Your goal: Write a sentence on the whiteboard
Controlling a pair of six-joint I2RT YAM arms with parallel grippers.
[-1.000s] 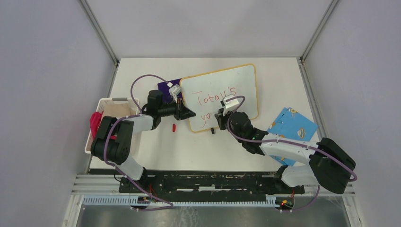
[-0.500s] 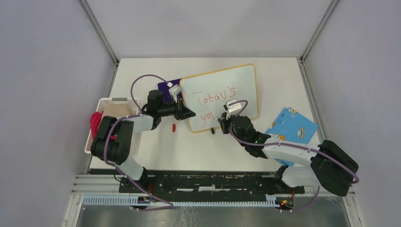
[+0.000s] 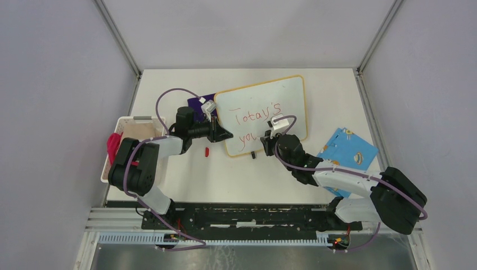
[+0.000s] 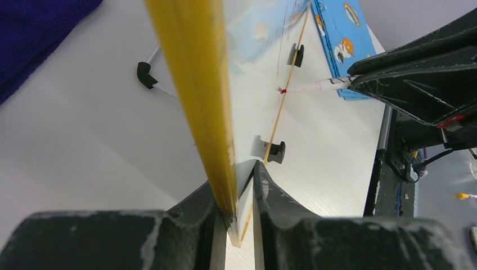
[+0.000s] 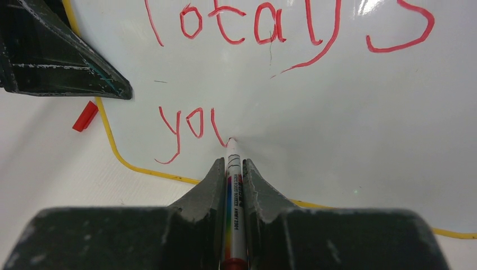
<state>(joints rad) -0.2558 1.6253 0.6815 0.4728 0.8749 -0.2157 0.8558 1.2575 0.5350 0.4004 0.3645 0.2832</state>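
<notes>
While the right gripper (image 5: pixel 232 163) pinches the marker (image 5: pixel 235 208) between nearly closed jaws, with the barrel running straight out along its fingers, the red tip rests on the whiteboard (image 5: pixel 349 146) at the foot of a half-made "u". The sentence (image 5: pixel 270 28) reads "Totay's" on the upper line and "yo" plus that one stroke on the lower.

What the next move turns on is direction. The unwritten board lies to the right of the tip along the lower line, and the marker's long axis stands roughly square to that line. My judgement is that the stroke should curve up and then travel sideways to the right (not forward along the barrel).

From above, the board sits toward the far middle of the table, skewed so that the writing climbs slightly away as it runs right. The right arm is plainly the nearer to that free space.

The left gripper (image 4: pixel 239 185) is closed narrowly on the yellow frame at the board's left edge, bracing it, so it cannot serve the writing. A red cap (image 3: pixel 207 151) lies on the table just beside that corner, clear of the tip's path.
</notes>
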